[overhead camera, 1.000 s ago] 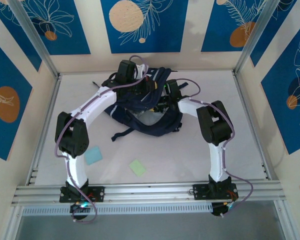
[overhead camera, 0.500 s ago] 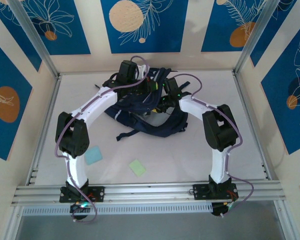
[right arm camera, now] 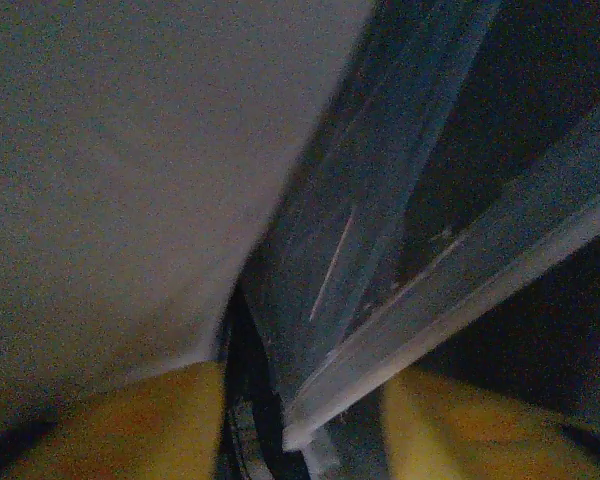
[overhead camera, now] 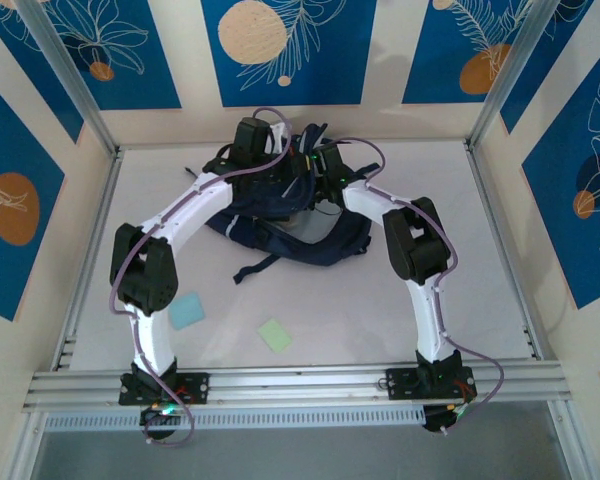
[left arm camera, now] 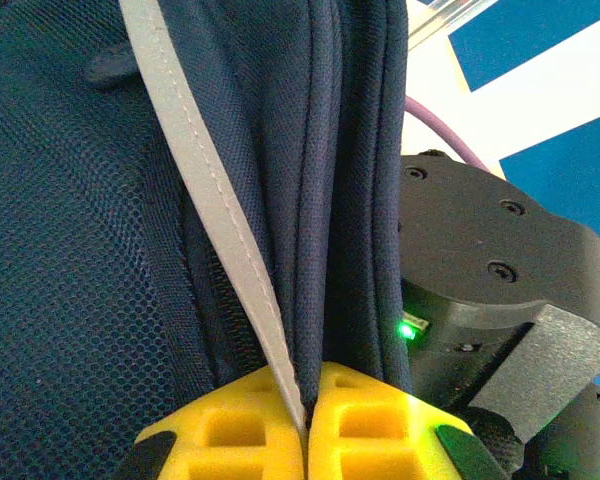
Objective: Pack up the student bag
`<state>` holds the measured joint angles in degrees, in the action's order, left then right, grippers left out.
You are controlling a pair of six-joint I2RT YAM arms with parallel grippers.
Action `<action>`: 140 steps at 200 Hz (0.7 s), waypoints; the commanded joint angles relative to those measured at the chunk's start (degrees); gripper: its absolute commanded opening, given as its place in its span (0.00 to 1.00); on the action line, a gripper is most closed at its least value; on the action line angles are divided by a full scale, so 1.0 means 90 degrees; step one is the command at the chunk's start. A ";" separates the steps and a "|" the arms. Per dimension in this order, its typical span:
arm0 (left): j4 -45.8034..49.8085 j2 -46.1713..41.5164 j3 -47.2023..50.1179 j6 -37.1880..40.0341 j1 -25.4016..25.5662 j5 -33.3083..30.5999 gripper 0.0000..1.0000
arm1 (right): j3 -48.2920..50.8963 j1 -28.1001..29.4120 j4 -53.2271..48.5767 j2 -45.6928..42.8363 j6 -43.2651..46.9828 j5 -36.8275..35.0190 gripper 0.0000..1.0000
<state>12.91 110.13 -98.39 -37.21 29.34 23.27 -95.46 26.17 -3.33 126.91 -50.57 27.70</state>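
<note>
The student bag (overhead camera: pixel 280 238), navy with a pale grey lining, lies at the back middle of the table. My left gripper (overhead camera: pixel 296 166) holds its upper edge up. In the left wrist view the yellow fingers (left arm camera: pixel 380 420) of that gripper (left arm camera: pixel 305 425) are shut on the bag's navy rim (left arm camera: pixel 330 200) and grey stripe (left arm camera: pixel 210 200). My right gripper (overhead camera: pixel 318 186) reaches into the bag's mouth. In the right wrist view the right gripper (right arm camera: pixel 305 430) has its fingers apart, with a clear plastic piece (right arm camera: pixel 410 300) between them, beside the pale lining (right arm camera: pixel 130 150). I see a dark gap at the left finger.
A light blue card (overhead camera: pixel 187 310) and a pale green card (overhead camera: pixel 275 334) lie on the table near the front. A dark strap (overhead camera: pixel 250 268) trails from the bag toward them. The right arm's black wrist (left arm camera: pixel 480 260) sits close beside my left gripper.
The right arm has swung left and back, bringing its gripper over and into the bag's mouth, and its fingers are about as far apart as before. The bag has shifted a little. The left gripper keeps its hold.
</note>
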 commanded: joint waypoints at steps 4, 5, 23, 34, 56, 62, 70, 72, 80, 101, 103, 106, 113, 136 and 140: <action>-0.0679 -0.0413 -0.0223 0.0025 0.0375 0.1132 0.00 | 0.0408 0.0075 -0.0018 -0.0413 -0.0064 0.0212 0.61; -0.0675 -0.0407 -0.0221 0.0019 0.0374 0.1114 0.00 | 0.0429 0.0063 -0.0014 -0.0446 -0.0065 0.0212 0.62; -0.0692 -0.0363 -0.0210 0.0041 0.0304 0.0917 0.00 | 0.1170 -0.0100 -0.0168 -0.1099 0.0046 0.0142 0.72; -0.0658 -0.0336 -0.0221 0.0097 0.0288 0.0773 0.00 | 0.1539 -0.0187 -0.0402 -0.1506 0.0244 0.0068 0.75; -0.0692 -0.0248 -0.0192 0.0086 0.0291 0.0605 0.00 | 0.1955 -0.0336 -0.1396 -0.2241 0.0910 -0.0144 0.77; -0.0723 -0.0222 -0.0173 0.0056 0.0294 0.0584 0.00 | 0.2025 -0.0363 -0.1633 -0.2378 0.1084 -0.0211 0.77; -0.0762 -0.0185 -0.0140 0.0011 0.0309 0.0565 0.00 | 0.2178 -0.0388 -0.1986 -0.2622 0.1357 -0.0368 0.77; -0.0765 -0.0185 -0.0142 0.0008 0.0313 0.0558 0.00 | 0.2210 -0.0401 -0.2077 -0.2684 0.1431 -0.0418 0.77; -0.0770 -0.0146 -0.0105 0.0005 0.0340 0.0532 0.00 | 0.2374 -0.0434 -0.2429 -0.2927 0.1667 -0.0653 0.77; -0.0765 -0.0121 -0.0011 0.0040 0.0405 0.0454 0.00 | 0.2840 -0.0514 -0.3273 -0.3612 0.2210 -0.1505 0.78; -0.0769 -0.0125 -0.0002 0.0042 0.0405 0.0457 0.00 | 0.2876 -0.0523 -0.3341 -0.3676 0.2249 -0.1596 0.78; -0.0765 -0.0118 0.0015 0.0042 0.0411 0.0461 0.01 | 0.2934 -0.0530 -0.3475 -0.3765 0.2290 -0.1785 0.78; -0.0754 -0.0126 0.0056 0.0048 0.0405 0.0452 0.03 | 0.3018 -0.0537 -0.3787 -0.3975 0.2382 -0.2239 0.79; -0.0720 -0.0273 0.0332 0.0076 0.0374 0.0428 0.28 | 0.3189 -0.0579 -0.4672 -0.4669 0.2493 -0.3882 0.80; -0.0721 -0.0322 0.0414 0.0074 0.0344 0.0418 0.32 | 0.3189 -0.0581 -0.4782 -0.4769 0.2502 -0.4126 0.80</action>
<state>12.03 110.10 -96.84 -37.10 34.28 28.16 -68.01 20.75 -32.18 90.63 -33.76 5.10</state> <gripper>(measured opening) 0.214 0.795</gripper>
